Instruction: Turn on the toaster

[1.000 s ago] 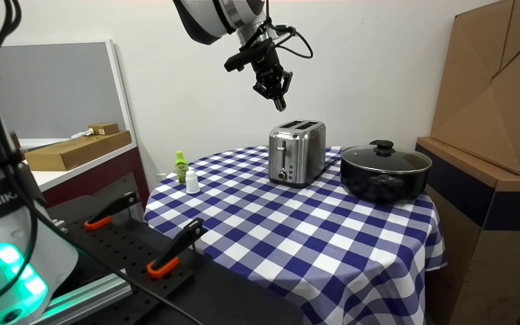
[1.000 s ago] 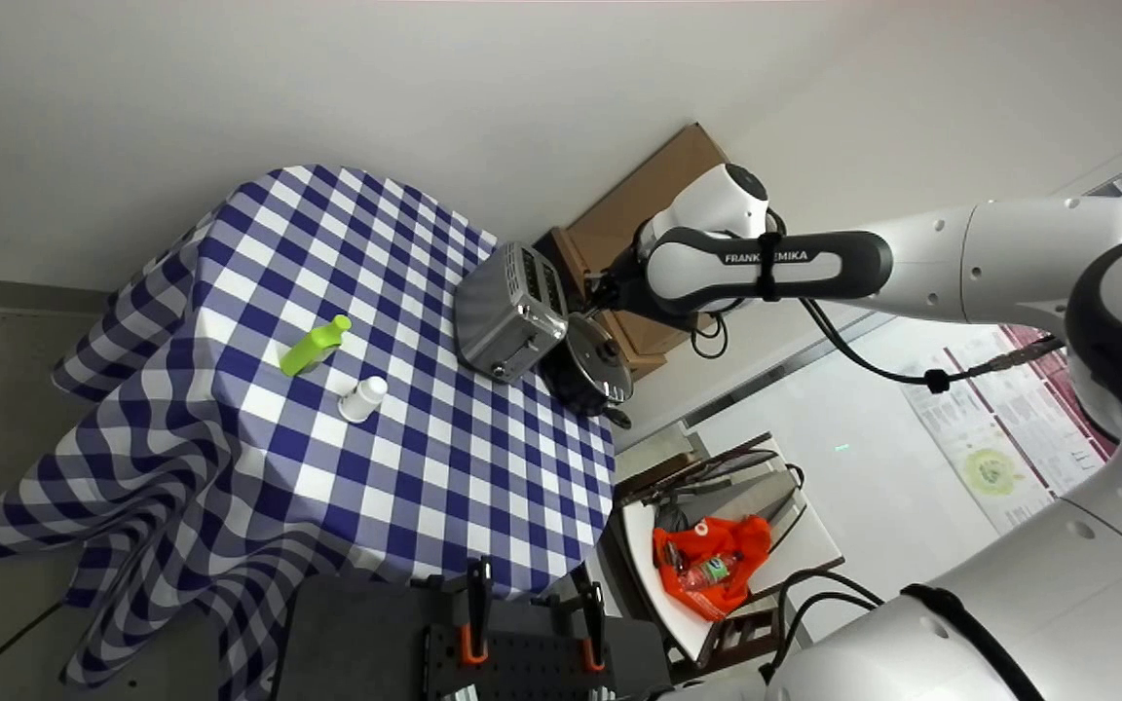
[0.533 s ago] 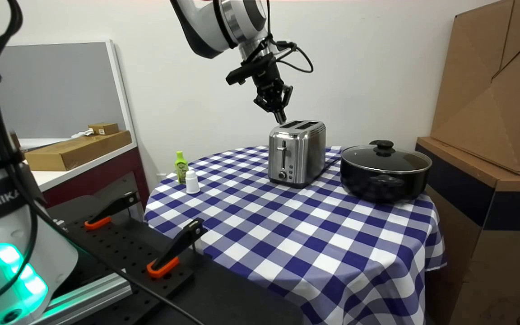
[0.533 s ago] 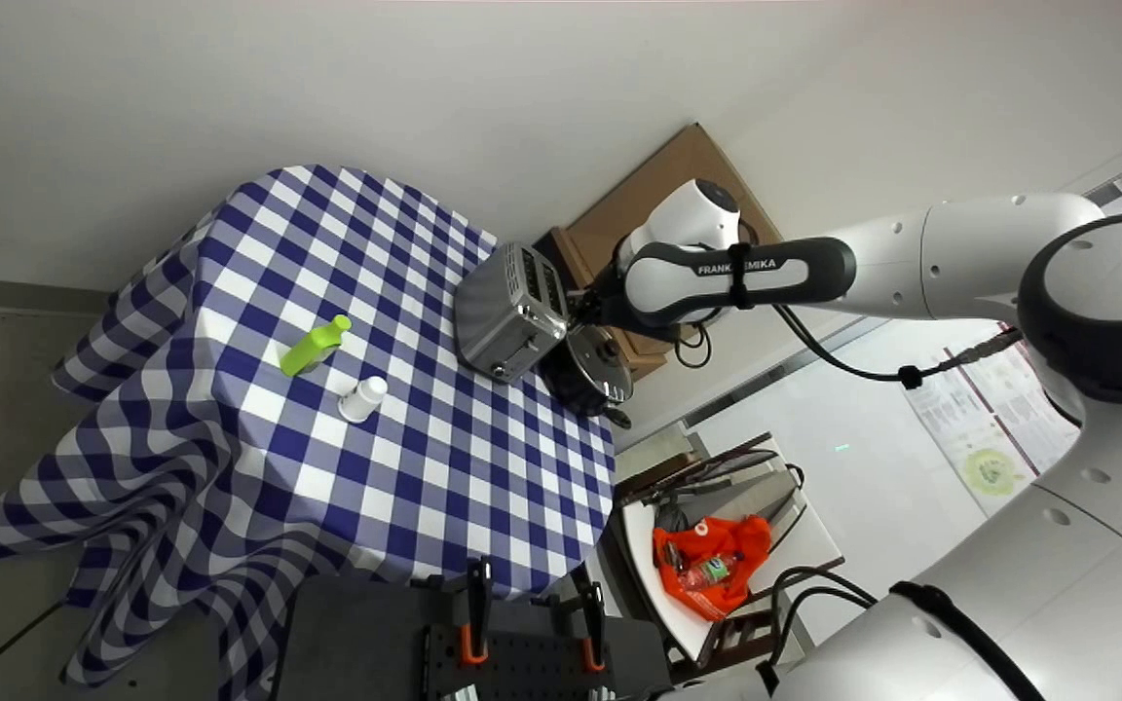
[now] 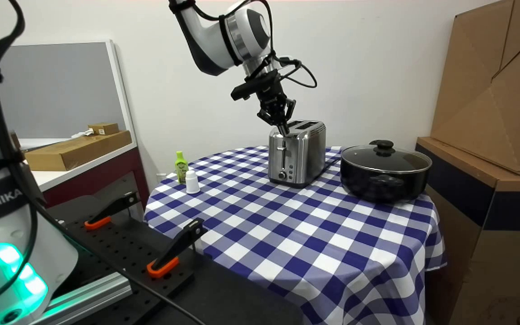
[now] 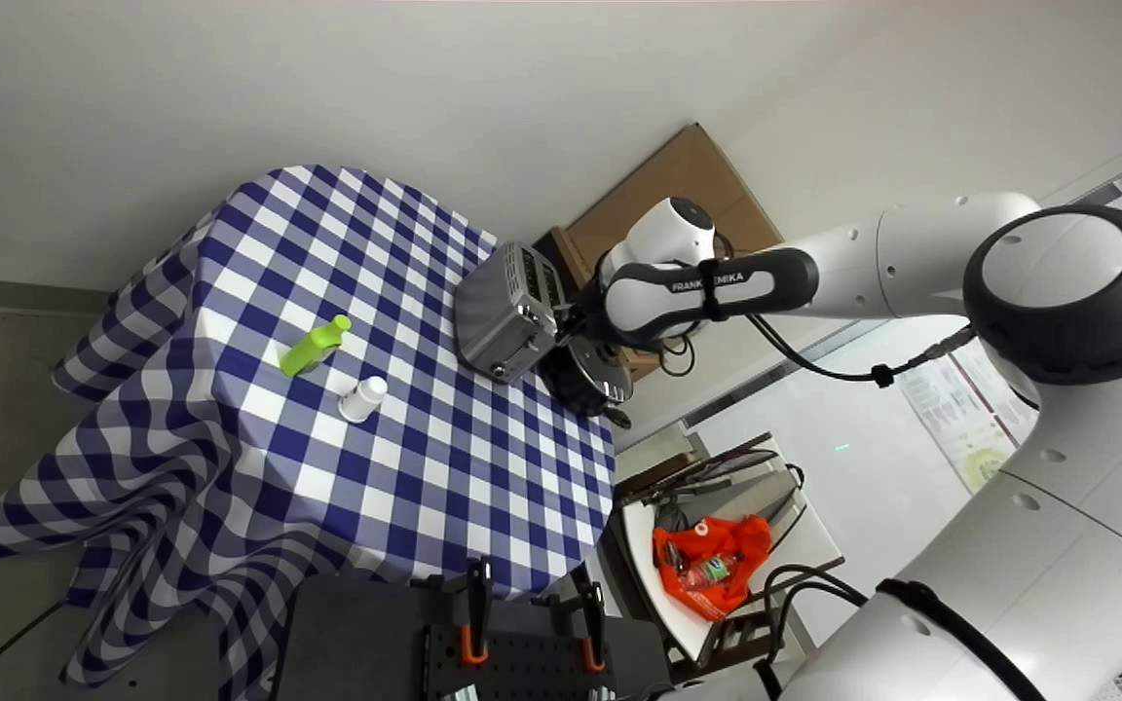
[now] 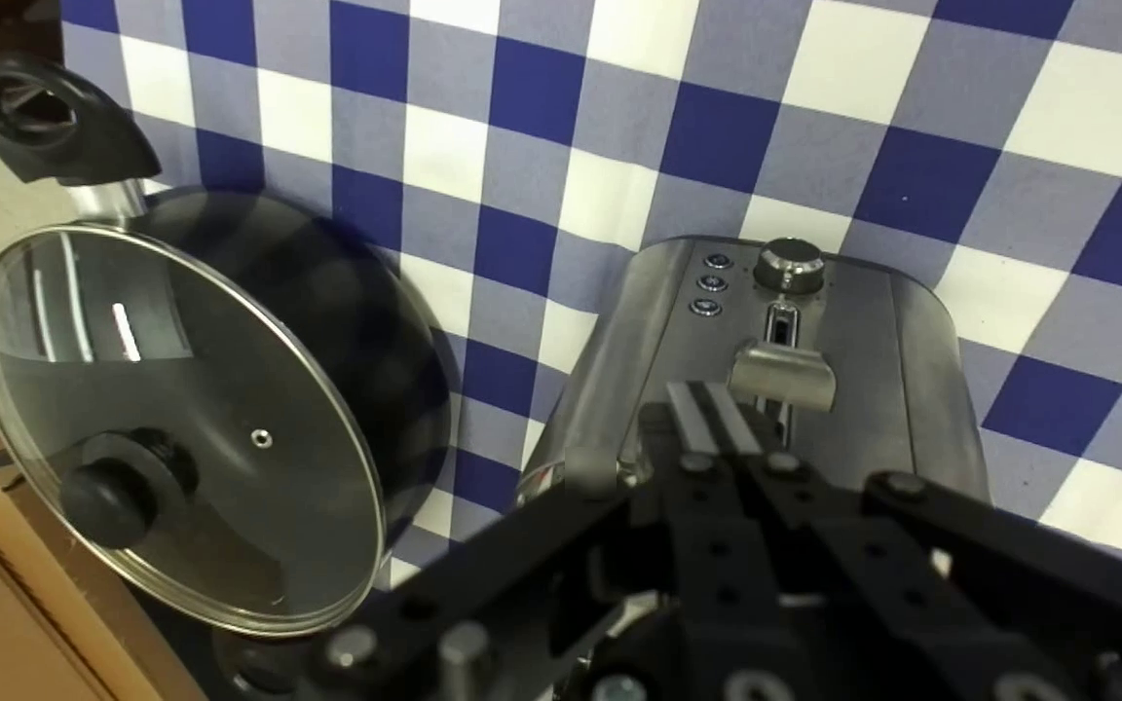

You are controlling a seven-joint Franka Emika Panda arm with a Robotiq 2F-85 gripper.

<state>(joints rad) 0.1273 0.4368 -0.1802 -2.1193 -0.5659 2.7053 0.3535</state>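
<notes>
The silver two-slot toaster [image 5: 303,158] stands upright on the checkered table; it also shows in an exterior view [image 6: 488,312] and in the wrist view [image 7: 863,428]. Its lever [image 5: 281,148] sits high in the vertical slot on its front face. In the wrist view the lever [image 7: 785,378] is just ahead and right of the fingertips, with the knob and buttons beyond. My gripper [image 5: 283,131] points down at the toaster's front top edge, above the lever. In the wrist view the gripper [image 7: 701,391] is shut with nothing between its fingers. I cannot tell whether it touches the toaster.
A black lidded pot [image 5: 384,174] stands beside the toaster, with cardboard boxes [image 5: 490,90] behind it. A green bottle [image 6: 313,348] and a small white bottle [image 6: 362,400] stand elsewhere on the checkered tablecloth [image 6: 395,467]. A power cord [image 5: 330,165] runs behind the toaster.
My gripper has come down from above the toaster to its front top edge. The toaster, lever and pot have not moved.
</notes>
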